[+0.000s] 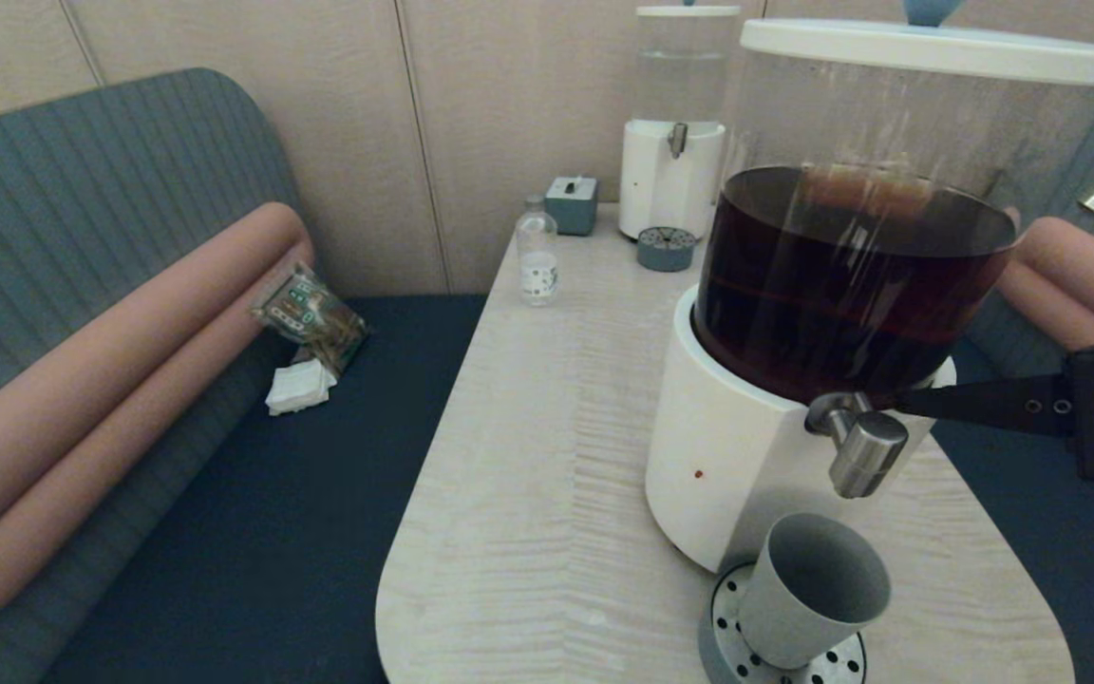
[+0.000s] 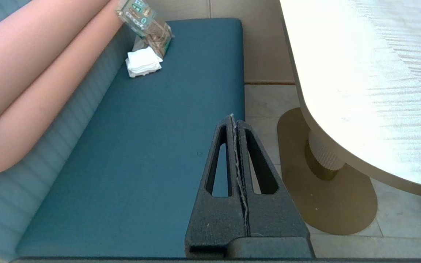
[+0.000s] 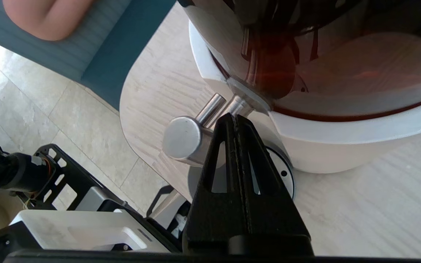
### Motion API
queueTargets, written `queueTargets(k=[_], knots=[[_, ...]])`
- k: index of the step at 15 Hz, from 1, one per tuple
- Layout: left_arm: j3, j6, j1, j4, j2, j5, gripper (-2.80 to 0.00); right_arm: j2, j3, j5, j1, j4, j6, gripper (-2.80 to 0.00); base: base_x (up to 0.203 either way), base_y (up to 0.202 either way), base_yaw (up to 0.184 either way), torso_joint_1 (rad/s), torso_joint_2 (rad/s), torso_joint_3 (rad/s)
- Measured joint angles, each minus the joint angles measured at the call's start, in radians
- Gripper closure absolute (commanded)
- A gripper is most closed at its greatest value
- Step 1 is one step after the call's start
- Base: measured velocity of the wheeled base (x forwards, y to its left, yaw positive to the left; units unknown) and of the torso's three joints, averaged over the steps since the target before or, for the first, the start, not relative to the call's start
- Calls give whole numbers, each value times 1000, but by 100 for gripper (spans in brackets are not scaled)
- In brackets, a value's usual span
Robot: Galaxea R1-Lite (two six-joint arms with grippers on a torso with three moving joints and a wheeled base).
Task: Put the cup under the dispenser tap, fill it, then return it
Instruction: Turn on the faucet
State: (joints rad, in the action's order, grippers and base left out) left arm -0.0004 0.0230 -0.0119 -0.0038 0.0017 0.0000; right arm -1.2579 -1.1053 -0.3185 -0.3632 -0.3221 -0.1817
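The grey cup [image 1: 813, 589] stands on the round perforated drip plate [image 1: 727, 646] right below the steel dispenser tap [image 1: 865, 446] of the big dispenser [image 1: 851, 285] of dark brown liquid. No liquid shows in the cup. My right gripper [image 1: 898, 404] comes in from the right, shut and empty, its tip against the tap's stem. In the right wrist view the shut gripper [image 3: 234, 118] touches the stem behind the tap's [image 3: 185, 138] cylindrical end; the cup is hidden there. My left gripper [image 2: 234, 118] is shut and parked over the bench seat beside the table.
At the table's [image 1: 547, 456] far end stand a smaller clear-liquid dispenser [image 1: 675, 123], a clear labelled bottle [image 1: 537, 256] and a small grey box [image 1: 572, 204]. A snack packet [image 1: 310, 313] and white napkins [image 1: 300, 388] lie on the blue bench [image 1: 253, 532].
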Motion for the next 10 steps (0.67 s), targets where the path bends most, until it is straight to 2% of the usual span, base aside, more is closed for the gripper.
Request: queueTargets(k=[10], knots=[[0,0,0,0,0,0,0,-19,29,-3,-20,11,1,0,0,0,0,0,0,0]])
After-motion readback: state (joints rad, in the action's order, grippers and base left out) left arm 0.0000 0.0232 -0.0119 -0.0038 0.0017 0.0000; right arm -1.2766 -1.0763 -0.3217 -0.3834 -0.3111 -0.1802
